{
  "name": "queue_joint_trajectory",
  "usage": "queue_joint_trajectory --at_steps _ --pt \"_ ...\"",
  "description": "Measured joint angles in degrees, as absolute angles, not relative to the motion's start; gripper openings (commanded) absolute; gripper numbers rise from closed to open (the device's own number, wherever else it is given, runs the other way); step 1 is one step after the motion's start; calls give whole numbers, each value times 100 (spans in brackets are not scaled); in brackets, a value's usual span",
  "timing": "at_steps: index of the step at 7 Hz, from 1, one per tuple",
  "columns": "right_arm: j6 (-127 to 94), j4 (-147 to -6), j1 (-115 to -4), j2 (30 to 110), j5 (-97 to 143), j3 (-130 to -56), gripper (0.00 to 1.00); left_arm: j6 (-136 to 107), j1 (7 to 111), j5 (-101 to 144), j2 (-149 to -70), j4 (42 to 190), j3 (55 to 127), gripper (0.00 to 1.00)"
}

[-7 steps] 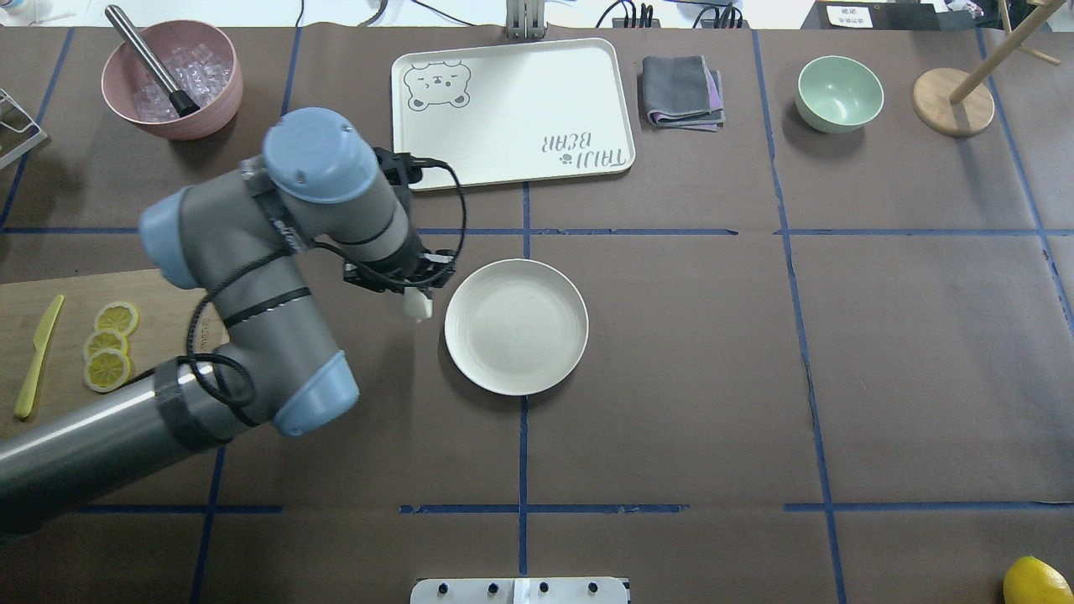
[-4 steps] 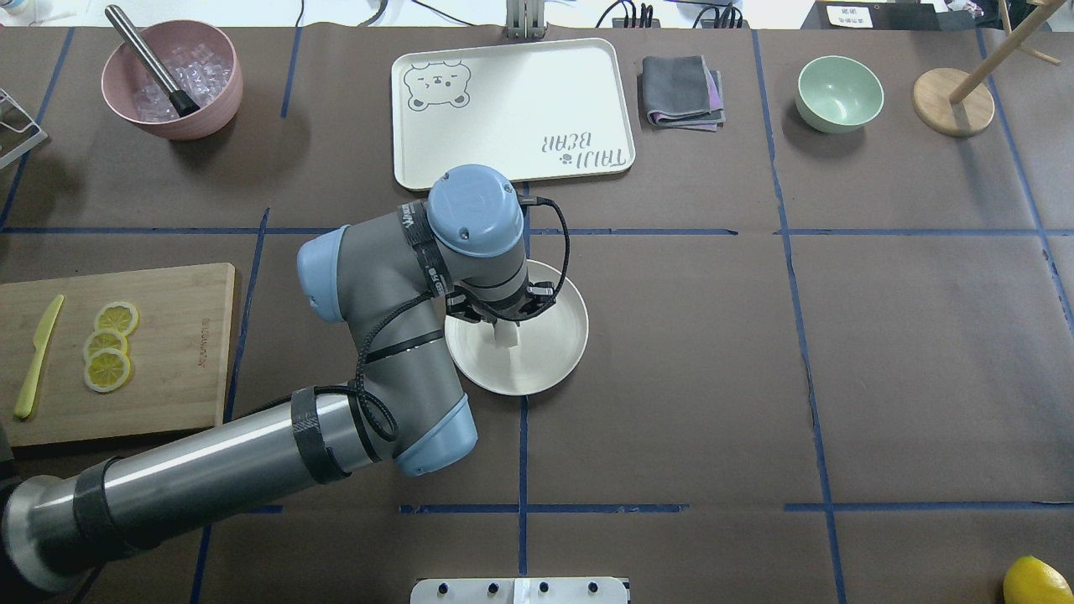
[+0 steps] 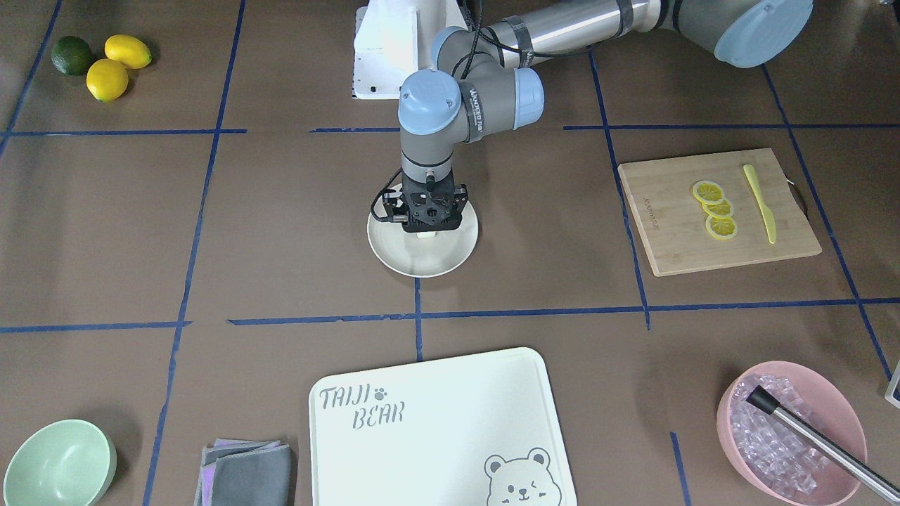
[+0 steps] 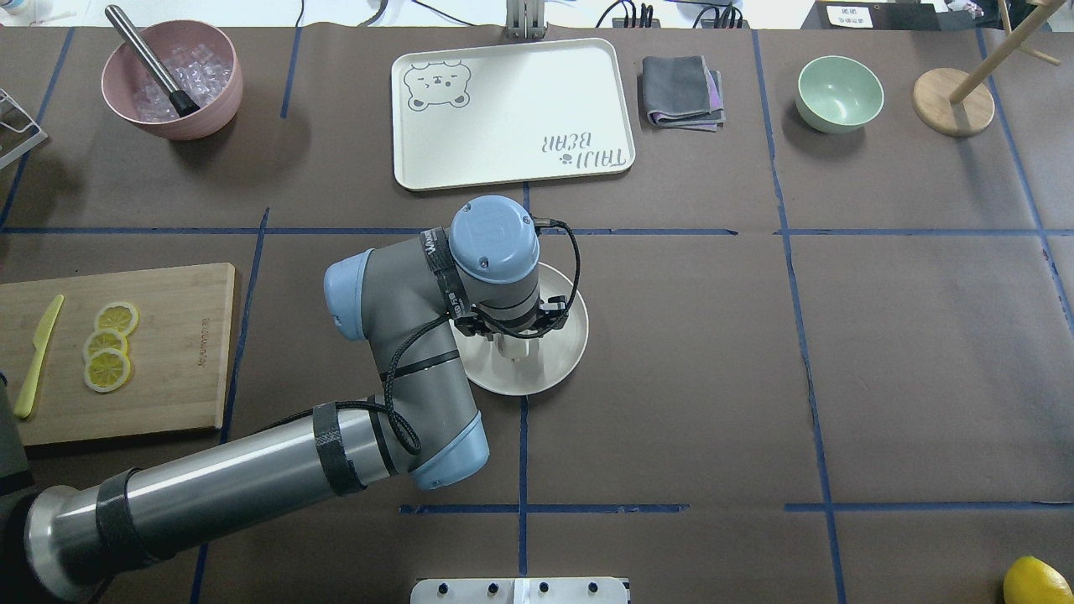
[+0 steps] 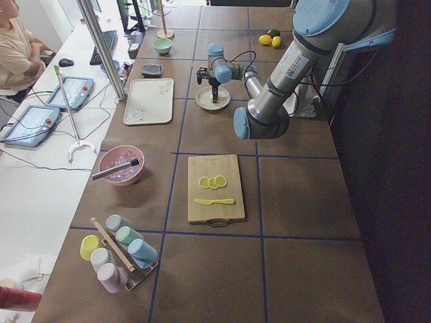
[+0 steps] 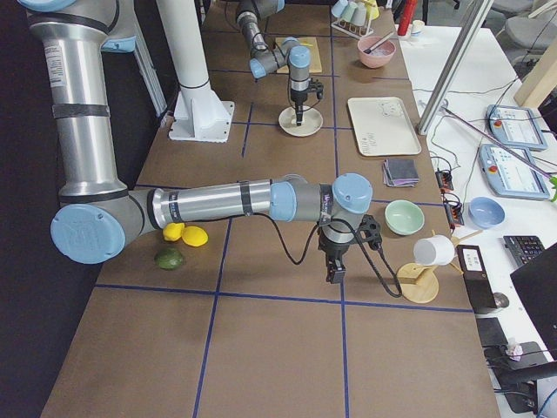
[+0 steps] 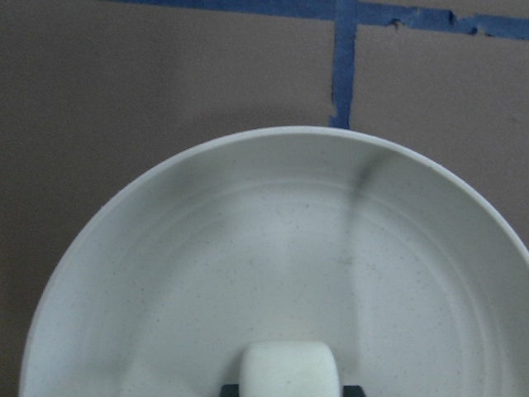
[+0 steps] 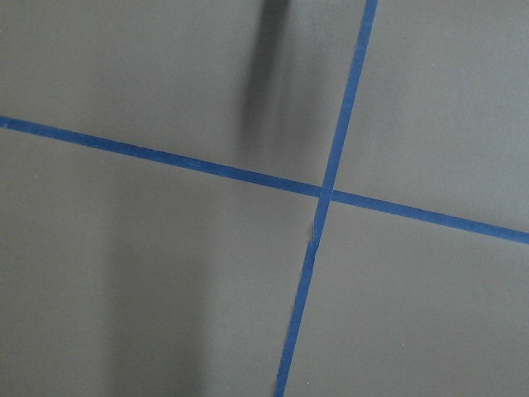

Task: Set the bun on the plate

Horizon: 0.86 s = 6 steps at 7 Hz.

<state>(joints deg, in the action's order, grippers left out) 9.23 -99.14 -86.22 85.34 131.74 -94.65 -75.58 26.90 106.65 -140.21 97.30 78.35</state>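
The cream-white plate (image 4: 564, 334) lies at the table's middle. My left gripper (image 4: 513, 337) points straight down over the plate's centre, opening around the small white bun (image 4: 514, 349). In the front-facing view the bun (image 3: 426, 235) pokes out below the black gripper (image 3: 427, 226), just above the plate (image 3: 394, 257). The left wrist view has the bun (image 7: 289, 369) at its bottom edge, close over the plate's floor (image 7: 248, 231); I cannot tell whether they touch. My right gripper (image 6: 333, 273) hangs over bare table in the exterior right view only, so I cannot tell its state.
A bear-printed tray (image 4: 512, 109), folded grey cloth (image 4: 681, 92) and mint-green bowl (image 4: 839, 92) line the far edge. A pink bowl of ice (image 4: 172, 80) stands far left. A cutting board (image 4: 168, 352) with lemon slices and a yellow knife lies left.
My left arm has swung right with the bun, from beside the plate's left rim to over the plate's centre, then settled slightly further right and lower.
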Motion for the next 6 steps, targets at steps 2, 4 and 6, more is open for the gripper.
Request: queue_joint_trajectory --at_steps 2,4,6 --pt "923 -9914 -8622 8534 13175 -9466 100 -7349 2911 10823 -13949 9660 7982 100" --pt "923 -9914 -8622 8529 13175 -9464 100 -6427 3464 11428 -13184 9487 8709 100" --pt "925 -9914 -8619 8529 13175 -9453 100 -4921 4425 12193 -11950 9408 9600 100"
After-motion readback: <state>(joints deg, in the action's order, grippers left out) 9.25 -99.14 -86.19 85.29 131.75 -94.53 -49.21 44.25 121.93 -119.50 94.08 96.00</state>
